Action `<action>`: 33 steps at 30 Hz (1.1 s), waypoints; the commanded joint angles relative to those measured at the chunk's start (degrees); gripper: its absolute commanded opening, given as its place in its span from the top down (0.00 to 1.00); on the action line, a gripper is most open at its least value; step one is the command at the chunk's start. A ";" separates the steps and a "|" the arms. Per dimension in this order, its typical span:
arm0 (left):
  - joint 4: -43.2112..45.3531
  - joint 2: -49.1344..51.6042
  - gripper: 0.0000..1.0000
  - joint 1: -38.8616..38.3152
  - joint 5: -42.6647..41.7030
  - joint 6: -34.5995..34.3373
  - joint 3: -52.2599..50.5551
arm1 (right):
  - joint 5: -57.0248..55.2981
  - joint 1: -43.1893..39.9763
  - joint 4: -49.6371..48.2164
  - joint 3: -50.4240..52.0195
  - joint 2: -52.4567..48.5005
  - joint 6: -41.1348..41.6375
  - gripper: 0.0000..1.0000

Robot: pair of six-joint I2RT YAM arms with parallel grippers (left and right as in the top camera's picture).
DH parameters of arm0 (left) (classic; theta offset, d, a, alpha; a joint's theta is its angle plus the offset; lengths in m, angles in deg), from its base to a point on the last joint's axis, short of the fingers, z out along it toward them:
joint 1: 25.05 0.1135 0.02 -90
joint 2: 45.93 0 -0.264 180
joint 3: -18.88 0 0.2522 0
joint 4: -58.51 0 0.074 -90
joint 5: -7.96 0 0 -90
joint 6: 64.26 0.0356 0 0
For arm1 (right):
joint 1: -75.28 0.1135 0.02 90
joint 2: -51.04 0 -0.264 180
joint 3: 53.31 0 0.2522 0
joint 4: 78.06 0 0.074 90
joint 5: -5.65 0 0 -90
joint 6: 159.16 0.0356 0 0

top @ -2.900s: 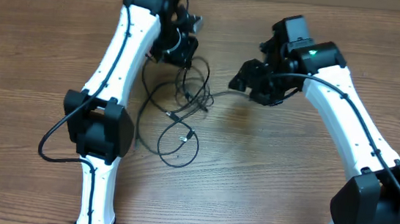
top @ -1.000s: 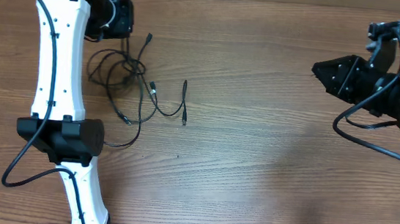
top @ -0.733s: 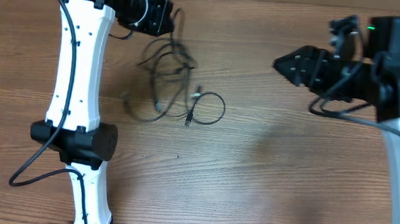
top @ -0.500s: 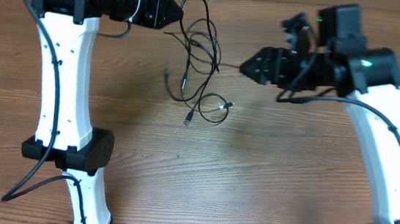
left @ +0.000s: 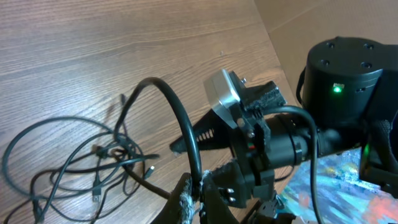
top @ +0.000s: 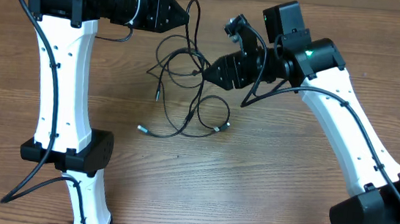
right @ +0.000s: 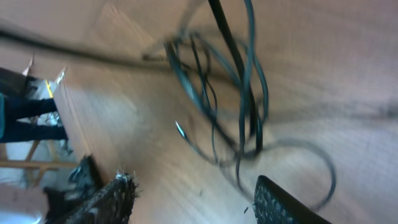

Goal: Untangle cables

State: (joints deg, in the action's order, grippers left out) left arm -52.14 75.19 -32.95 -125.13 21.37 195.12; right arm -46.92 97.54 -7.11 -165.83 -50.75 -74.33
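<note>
The cables (top: pixel 191 73) are a loose tangle of thin black wires at the upper middle of the table. Their loops trail down to a plug end (top: pixel 142 128). My left gripper (top: pixel 182 12) is raised and shut on one strand, which arcs up from the jaws in the left wrist view (left: pixel 177 112). The tangle (left: pixel 118 152) lies below it. That view shows my left gripper (left: pixel 200 190) pinching the strand. My right gripper (top: pixel 207 74) is open and empty just right of the tangle. In the right wrist view its fingers (right: pixel 118 196) are spread wide, with the cables (right: pixel 239 81) ahead of them, blurred.
The wooden table (top: pixel 266 184) runs to a far edge against a pale wall (top: pixel 358 1). The left arm's white link (top: pixel 67 77) stands left of the tangle. The right arm (top: pixel 346 119) slants in from the lower right. Thicker black cords run along both arms.
My right gripper has swung left and up, close to the tangle. My left gripper keeps its hold higher above the table. The loops have dropped and spread lower on the table.
</note>
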 commanded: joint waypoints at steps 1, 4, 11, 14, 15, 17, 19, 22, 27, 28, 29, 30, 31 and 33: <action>0.09 -0.81 0.96 -0.90 -2.23 -0.44 0.39 | -0.90 0.61 -5.60 -0.57 -3.50 1.09 0.40; 0.09 -0.81 0.96 -1.14 -2.21 -0.42 0.39 | -0.90 0.61 -8.61 -0.57 -5.46 1.09 0.41; 0.09 -0.81 0.96 -1.14 -1.29 -0.39 0.39 | 5.97 0.61 -10.80 -0.59 -6.64 1.01 0.77; 0.09 -0.81 0.96 -1.11 2.82 -0.39 0.39 | 10.47 0.28 -8.39 -0.59 -6.58 0.98 0.96; 0.09 -0.81 0.96 -1.11 4.76 -0.42 0.39 | 10.99 0.07 -7.26 -0.59 -6.40 0.96 0.96; 0.09 -0.81 0.96 -1.09 9.03 -0.44 0.37 | 11.10 -0.76 -4.59 -0.59 -5.66 0.74 0.96; 0.09 -0.81 0.96 -0.72 19.21 -2.54 0.37 | 11.15 -2.16 -1.40 -0.59 -3.85 0.50 0.96; 0.09 -0.81 0.96 0.04 37.79 -8.63 -0.42 | 15.52 -4.98 2.12 -0.59 2.19 -1.33 0.96; 0.09 -0.81 0.96 0.09 39.80 -8.76 -5.03 | 26.58 -7.63 3.78 -0.61 10.12 -2.84 0.96; 0.09 -0.81 0.96 -0.33 38.49 -8.72 -7.56 | 29.94 -7.72 3.32 -0.66 12.28 -2.80 0.96; 0.09 -0.81 0.96 -0.52 37.77 -8.72 -8.94 | 31.47 -7.72 3.08 -0.66 13.18 -2.78 0.96; 0.09 -0.81 0.96 -0.92 36.92 -8.68 -11.43 | 33.92 -7.72 2.38 -0.66 14.64 -2.25 0.96; 0.09 -0.79 0.96 -1.22 36.79 -8.50 -13.14 | 35.17 -7.72 1.79 -0.66 15.45 -1.86 0.96; 0.48 -0.79 0.96 -1.95 36.83 -8.48 -17.31 | 36.41 -7.72 -0.20 -0.66 17.64 1.14 0.96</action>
State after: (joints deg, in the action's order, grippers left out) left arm -51.85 75.06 -33.61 -88.63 13.64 182.37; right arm -17.12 89.67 -5.62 -165.66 -35.54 -75.75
